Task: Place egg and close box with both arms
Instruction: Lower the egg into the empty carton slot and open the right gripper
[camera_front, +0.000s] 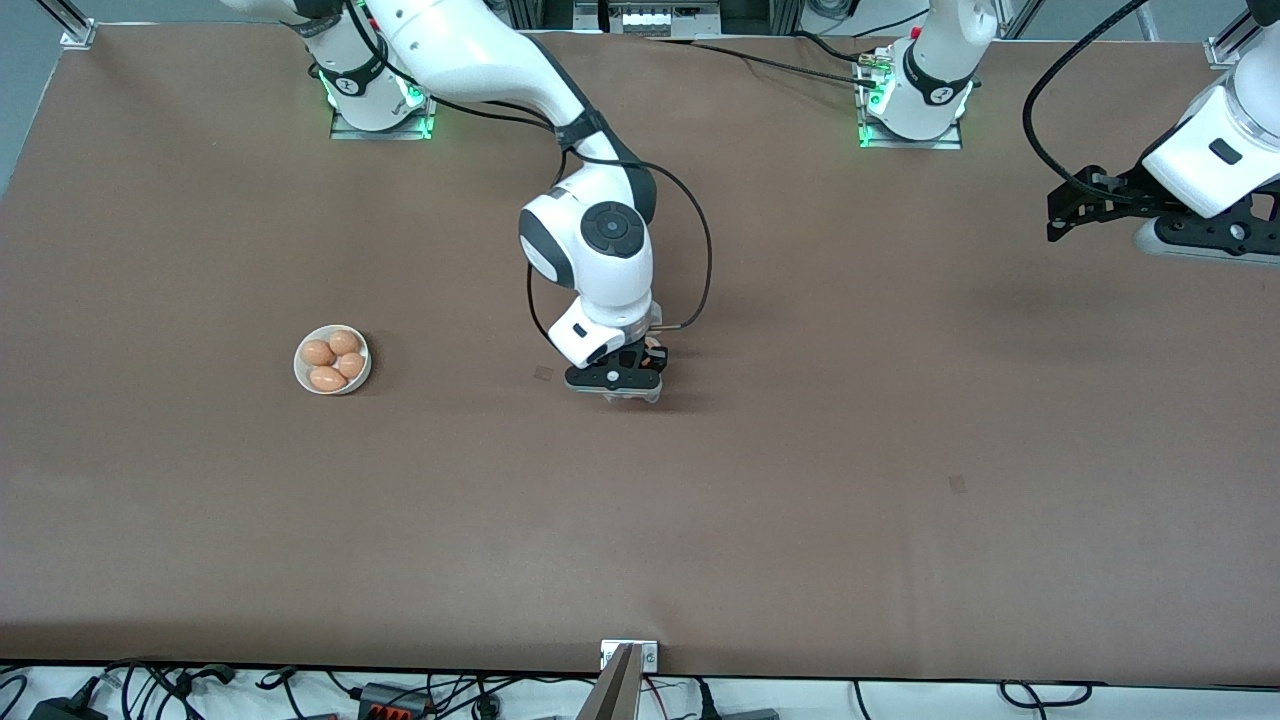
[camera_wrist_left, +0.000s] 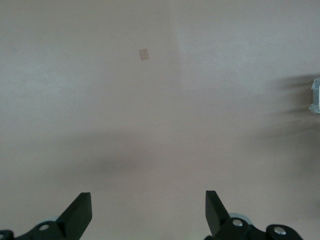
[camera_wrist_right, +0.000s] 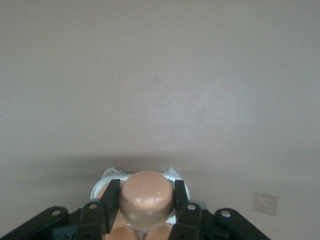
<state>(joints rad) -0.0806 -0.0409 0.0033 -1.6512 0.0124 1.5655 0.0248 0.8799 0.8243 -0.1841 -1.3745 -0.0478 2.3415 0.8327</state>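
Right wrist view: fingers (camera_wrist_right: 111, 200) clamp egg (camera_wrist_right: 147, 199).

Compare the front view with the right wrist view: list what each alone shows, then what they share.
Front view only: the round white bowl holding four orange-brown eggs, and the open left gripper waiting at the left arm's end of the table.
Right wrist view only: the smooth orange-brown egg clamped between the right gripper's fingers, other eggs below it in the clear-plastic carton.
Both: the right gripper and brown table.
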